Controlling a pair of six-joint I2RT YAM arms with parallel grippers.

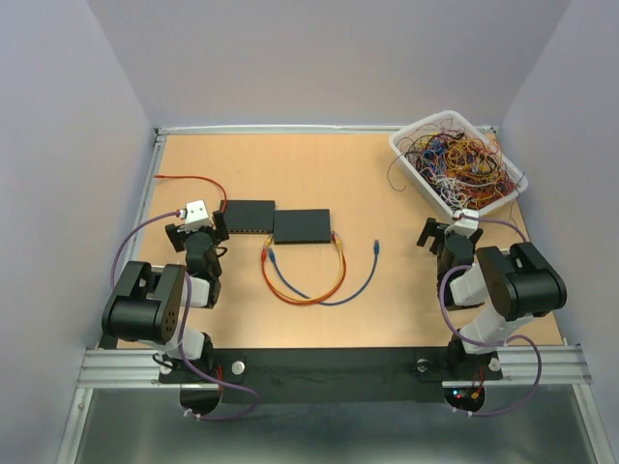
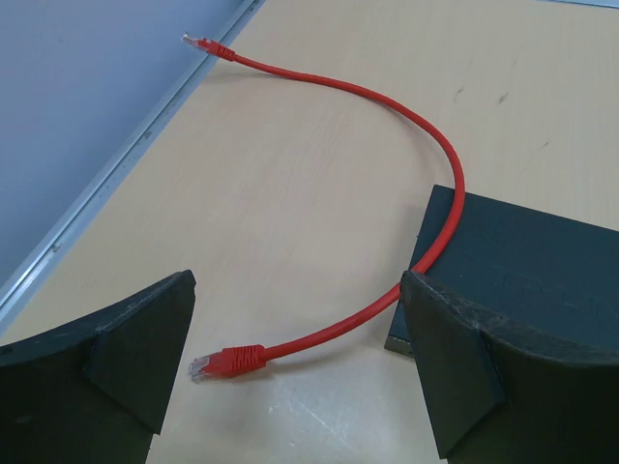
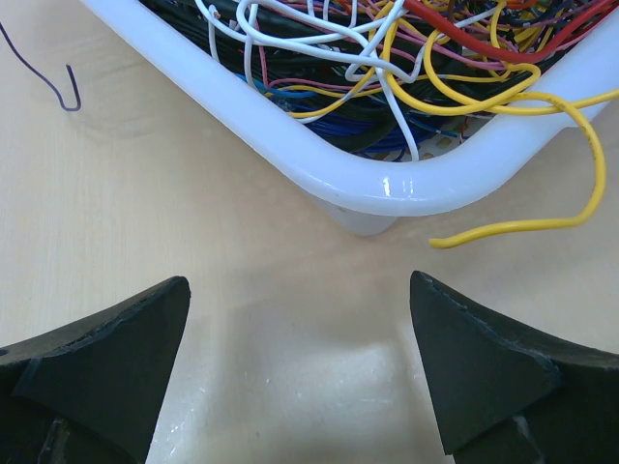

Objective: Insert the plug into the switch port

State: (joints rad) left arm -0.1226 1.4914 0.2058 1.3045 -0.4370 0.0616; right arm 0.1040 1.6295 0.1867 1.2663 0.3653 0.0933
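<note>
Two black switches lie side by side, the left one (image 1: 250,217) and the right one (image 1: 302,225). A red cable (image 1: 193,180) arcs from the far left to the left switch. In the left wrist view the red cable (image 2: 426,135) crosses the switch corner (image 2: 522,261), and its red plug (image 2: 227,361) lies loose on the table between my fingers. Its other plug (image 2: 198,42) lies by the wall. My left gripper (image 2: 295,282) is open and empty, and sits beside the left switch in the top view (image 1: 197,232). My right gripper (image 3: 298,282) is open and empty over bare table, at the right (image 1: 447,234).
An orange cable loop (image 1: 308,298) and a blue cable (image 1: 360,286) lie in front of the switches. A white bin (image 1: 401,153) full of tangled wires stands at the back right; its rim (image 3: 387,184) is just ahead of my right gripper, with a yellow wire (image 3: 513,227) hanging out.
</note>
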